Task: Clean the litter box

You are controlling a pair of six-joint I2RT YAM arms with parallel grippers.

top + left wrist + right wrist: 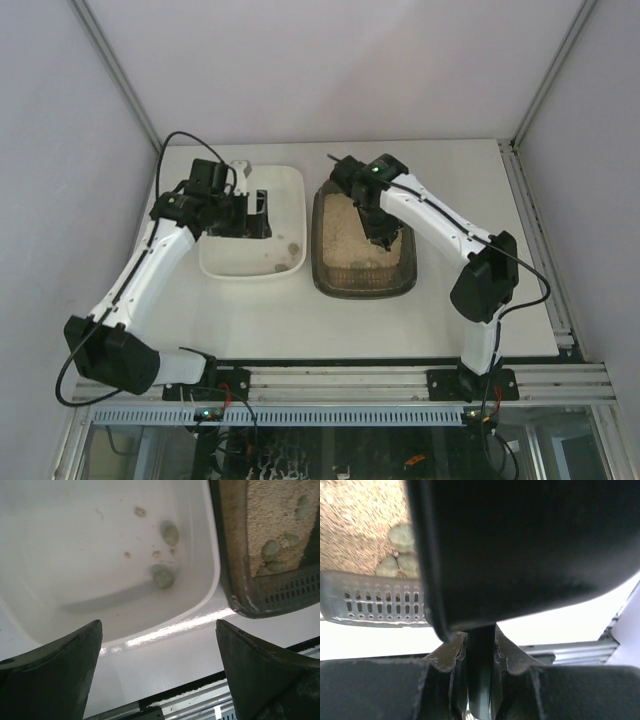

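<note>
The right gripper [381,232] is held above the litter box [362,289], its jaws clamped tight on the thin handle of the black scoop [375,602]. The right wrist view shows that handle pinched squarely between the fingers. The litter box sits just right of centre in the overhead frame, its long axis running up and down the picture, and the scoop is in the air above it.

Now look at the box's slotted lip. Several grey-green clumps [400,545] sit in the beige litter right against it, upper left in the right wrist view.

Here is the relation that matters. The white tray [285,205] lies just beside the litter box, to its left in the overhead frame, long sides parallel, with a thin strip of table between them. So any load has to travel leftward over the box's rim and across that gap.

The right arm is nearer and has the tool. The left gripper [248,218] hangs over the white tray, jaws spread wide, holding nothing. Beneath it, a couple of clumps already lie on the tray floor.

My read is that a scoop-and-lift is the step in hand. The blade should stay level as it crosses the rim, or the clumps could roll off.
</note>
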